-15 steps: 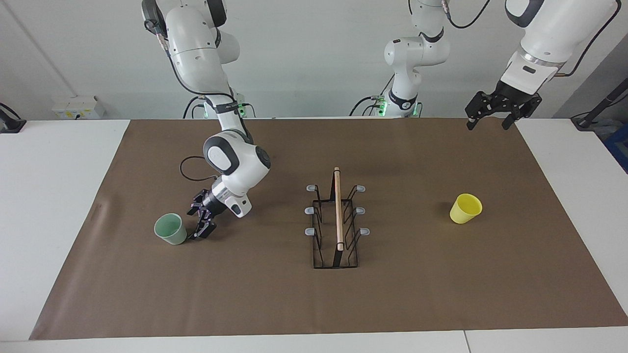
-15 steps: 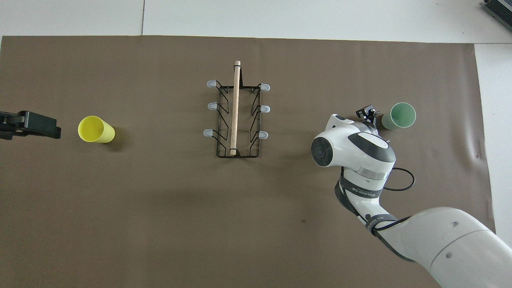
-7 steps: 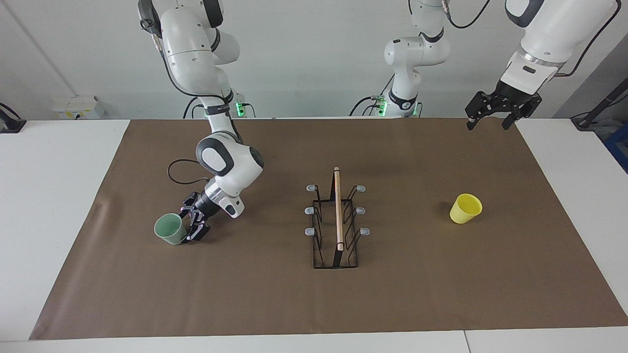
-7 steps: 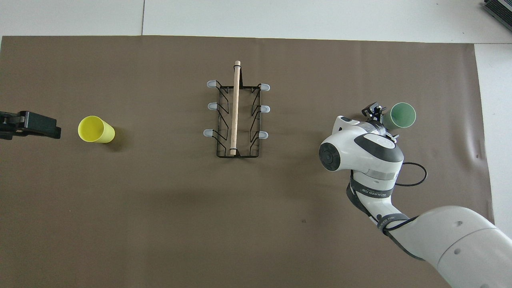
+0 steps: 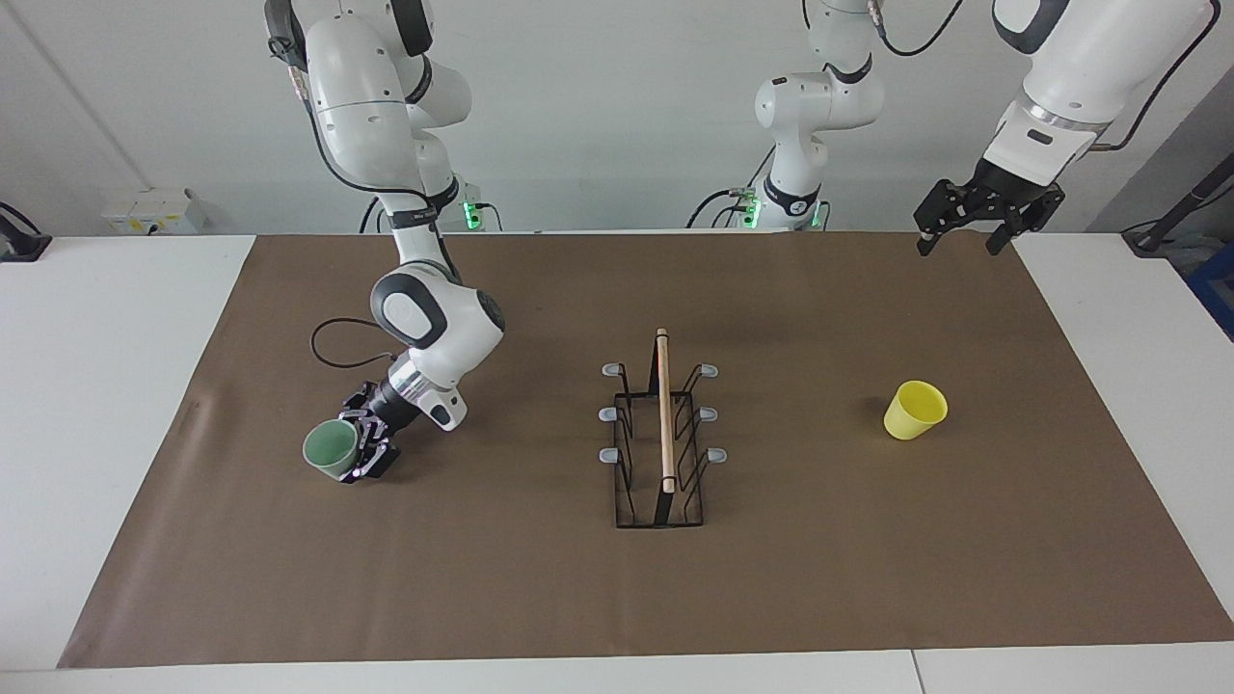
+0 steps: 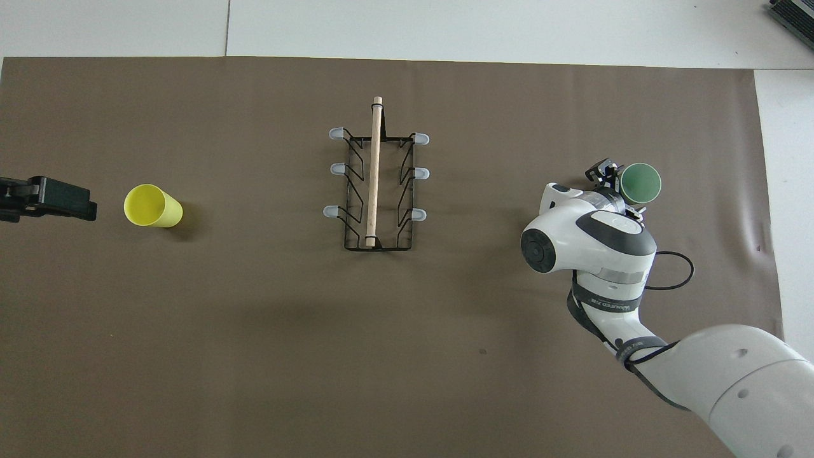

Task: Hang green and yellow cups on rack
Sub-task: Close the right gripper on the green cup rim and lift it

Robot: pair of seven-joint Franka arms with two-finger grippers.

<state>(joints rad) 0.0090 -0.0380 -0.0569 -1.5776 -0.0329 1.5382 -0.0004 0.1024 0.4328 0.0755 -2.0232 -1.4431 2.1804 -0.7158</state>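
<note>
The pale green cup (image 5: 331, 448) (image 6: 640, 182) stands on the brown mat toward the right arm's end of the table. My right gripper (image 5: 359, 451) (image 6: 613, 181) is low at the mat, set against the cup's lower body on the rack's side. The black wire rack (image 5: 663, 434) (image 6: 375, 184) with its wooden rod stands mid-table, nothing on its grey-tipped prongs. The yellow cup (image 5: 914, 409) (image 6: 151, 206) stands alone toward the left arm's end. My left gripper (image 5: 974, 236) (image 6: 48, 198) waits raised and open over the mat's edge at that end.
A brown paper mat (image 5: 617, 578) covers most of the white table. A black cable (image 5: 333, 352) loops out from the right arm's wrist above the mat. Both robot bases stand along the table's robot-side edge.
My right gripper has slid along the mat from beside the green cup until it is right at the cup's body. The cup, the rack and the left arm have stayed in place.
</note>
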